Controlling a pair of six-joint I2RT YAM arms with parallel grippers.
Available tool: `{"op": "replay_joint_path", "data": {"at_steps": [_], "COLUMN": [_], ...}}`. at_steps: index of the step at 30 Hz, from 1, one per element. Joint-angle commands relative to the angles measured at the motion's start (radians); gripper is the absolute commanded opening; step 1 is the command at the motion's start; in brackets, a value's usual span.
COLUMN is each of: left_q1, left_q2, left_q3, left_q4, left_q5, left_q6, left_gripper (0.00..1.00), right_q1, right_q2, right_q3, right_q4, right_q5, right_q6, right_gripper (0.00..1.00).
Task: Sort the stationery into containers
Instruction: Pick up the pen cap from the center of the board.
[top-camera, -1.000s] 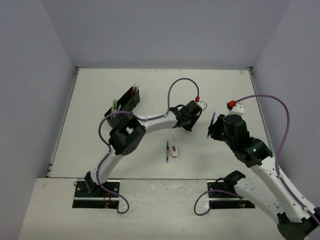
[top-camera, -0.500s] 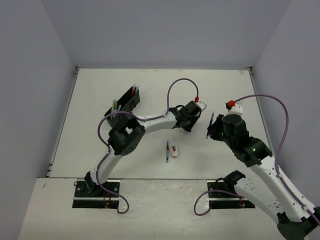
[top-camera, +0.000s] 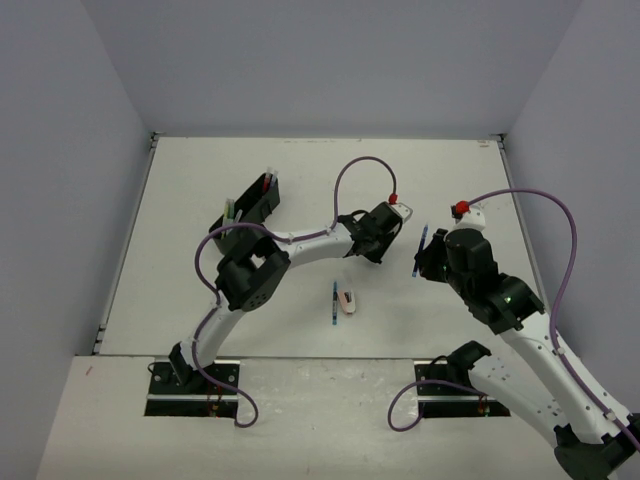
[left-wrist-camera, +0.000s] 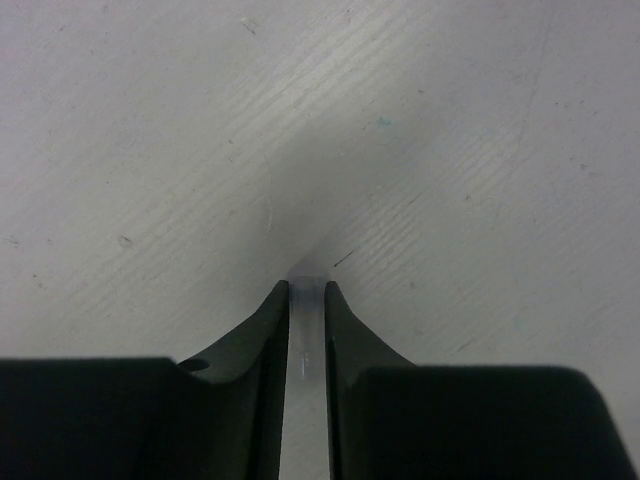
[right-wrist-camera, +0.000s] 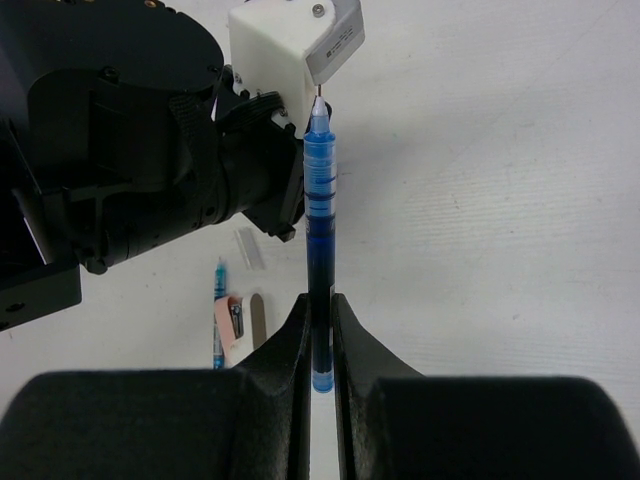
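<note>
Right claw (right-wrist-camera: 318, 305): closed tight on the lower barrel of a blue pen (right-wrist-camera: 319, 200), which stands tip-up out of the fingers, lifted clear of the counter (top-camera: 460, 170).
Left claw (left-wrist-camera: 306, 290): nearly closed, with a pale strip (left-wrist-camera: 305, 400) filling the gap between its fingers. I read it as pinched but cannot name it. The fingertips sit close over the counter.

Step in hand (my judgement): carry the blue pen to the black organiser tray (top-camera: 262, 203).
- The tray lies at the far left with several pens already in it, well apart from my right claw.
- My left arm (top-camera: 310, 242) stretches across the middle, between pen and tray. I should clear that arm first or route high over it.
- The grip is low on the barrel, so the long free end could swing. Move slowly, and tilt the pen in line with a compartment before letting go.
- A second blue pen (top-camera: 334, 303) and a pinkish stapler (top-camera: 347, 300) lie just beside each other at centre, not yet sorted. Keep the carry path off them.

Room: plain pale walls (top-camera: 320, 60) on three sides, even light.
Surface: white and hard, with fine grain and small scuffs. A dropped pen would likely roll.
</note>
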Motion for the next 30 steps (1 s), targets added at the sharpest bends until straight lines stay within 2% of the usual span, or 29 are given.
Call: {"op": "replay_joint_path", "data": {"at_steps": [1,4,7,11,18,23,26,28,30], "left_q1": [-0.004,-0.004,-0.001,0.021,0.052,0.061,0.061,0.061,0.061], "left_q2": [0.02,0.011,-0.037,-0.158,-0.575,-0.909,-1.139,-1.246,-1.351], "left_q3": [-0.031,-0.031,-0.052,-0.139,-0.404,-0.561,-0.716,-0.823,-0.903], "left_q4": [-0.147,-0.162,-0.154,-0.066,0.211,0.331,0.435,0.497,0.536], "left_q5": [-0.001,-0.01,-0.025,-0.027,-0.081,-0.182,-0.212,-0.201,-0.188], "left_q6": [-0.006,-0.005,-0.014,-0.053,-0.162,-0.25,-0.316,-0.351,-0.377], "left_gripper": [0.14,0.01,0.0,0.0,0.0,0.0,0.0,0.0,0.0], "right_q1": [-0.005,-0.003,-0.005,-0.006,-0.002,0.009,0.13,0.272,0.339], "right_q2": [0.005,0.004,-0.007,-0.07,-0.183,-0.091,-0.032,0.014,0.048], "right_q3": [0.007,0.008,-0.007,-0.086,-0.286,-0.332,-0.303,-0.242,-0.217], "right_q4": [0.002,0.01,0.054,0.204,0.61,0.877,0.973,0.955,0.979], "right_q5": [-0.011,-0.018,-0.109,-0.272,-0.636,-0.898,-0.868,-0.728,-0.655], "right_q6": [-0.017,-0.017,-0.037,-0.076,-0.023,0.095,0.11,0.035,0.011], "right_gripper": [0.0,0.0,0.0,0.0,0.0,0.0,0.0,0.0,0.0]}}
